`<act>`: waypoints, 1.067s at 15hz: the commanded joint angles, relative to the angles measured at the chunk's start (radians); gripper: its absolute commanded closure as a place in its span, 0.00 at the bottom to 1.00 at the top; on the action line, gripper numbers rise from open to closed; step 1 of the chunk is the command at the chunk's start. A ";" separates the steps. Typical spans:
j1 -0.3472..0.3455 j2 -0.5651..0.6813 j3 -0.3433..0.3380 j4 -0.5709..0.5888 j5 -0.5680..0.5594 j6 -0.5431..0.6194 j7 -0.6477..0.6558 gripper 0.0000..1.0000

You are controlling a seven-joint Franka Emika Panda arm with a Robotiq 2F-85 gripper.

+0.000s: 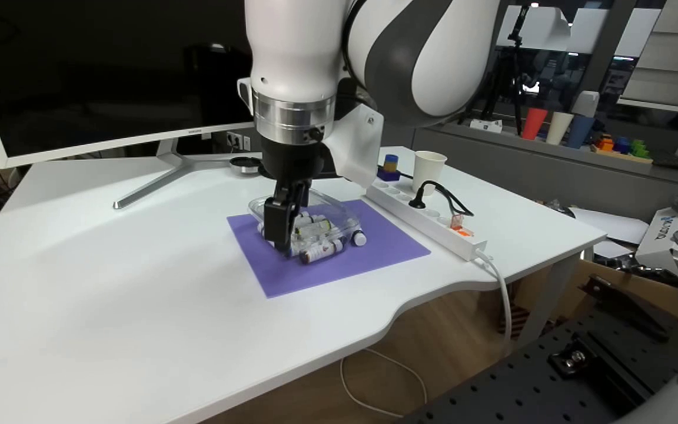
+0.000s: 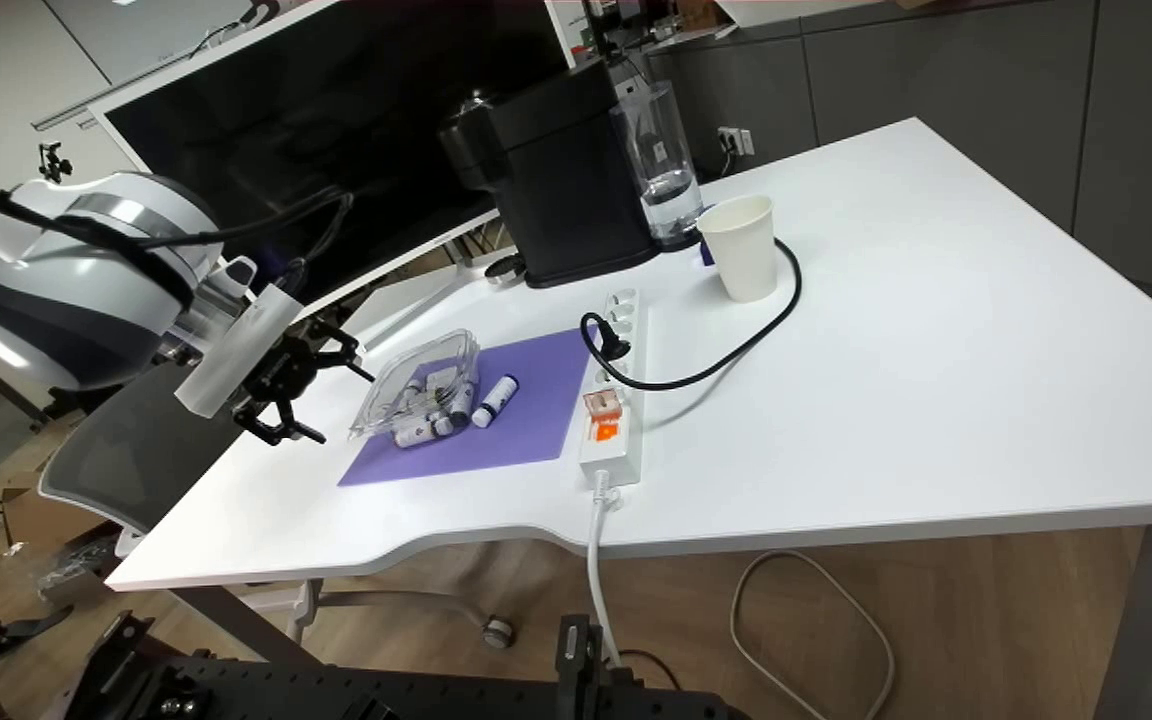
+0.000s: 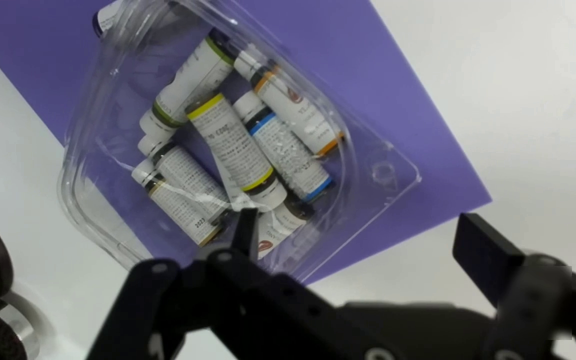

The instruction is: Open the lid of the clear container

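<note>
The clear container [image 1: 342, 209] stands on a purple mat and holds several small labelled bottles with white caps. It also shows in an exterior view [image 2: 391, 395] and fills much of the wrist view [image 3: 70, 190]. Its transparent lid [image 2: 431, 355] is hard to tell from the box; whether it is fastened I cannot tell. A clear flat corner with a round stud [image 3: 383, 172] juts out towards my gripper. My gripper [image 3: 368, 245] is open and empty; it shows beside the container's near end [image 2: 346, 408]. One finger overlaps the container's corner in the wrist view. Contact is not visible.
One loose bottle [image 2: 494, 400] lies on the purple mat [image 1: 386, 241] beside the container. A white power strip [image 1: 415, 218] with a black plug runs along the mat. A paper cup [image 2: 744, 250], a black machine [image 2: 576, 180] and a large monitor [image 1: 109, 76] stand behind.
</note>
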 commanded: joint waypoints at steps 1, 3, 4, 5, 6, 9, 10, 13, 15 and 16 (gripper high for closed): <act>0.000 -0.045 -0.017 -0.005 -0.033 -0.031 0.019 0.00; -0.001 -0.047 -0.026 0.000 -0.042 -0.043 0.023 0.00; -0.002 -0.045 -0.031 0.003 -0.047 -0.046 0.025 0.00; -0.002 -0.043 -0.035 0.005 -0.048 -0.052 0.025 0.00; -0.003 -0.037 -0.039 0.007 -0.042 -0.053 0.022 0.00; -0.003 -0.026 -0.043 0.008 -0.036 -0.050 0.016 0.00; -0.003 -0.023 -0.042 0.007 -0.032 -0.046 0.011 0.00; -0.001 -0.020 -0.038 0.002 -0.026 -0.038 0.007 0.00; 0.000 -0.017 -0.037 0.000 -0.022 -0.037 0.006 0.00; 0.000 -0.017 -0.037 0.000 -0.023 -0.037 0.008 0.00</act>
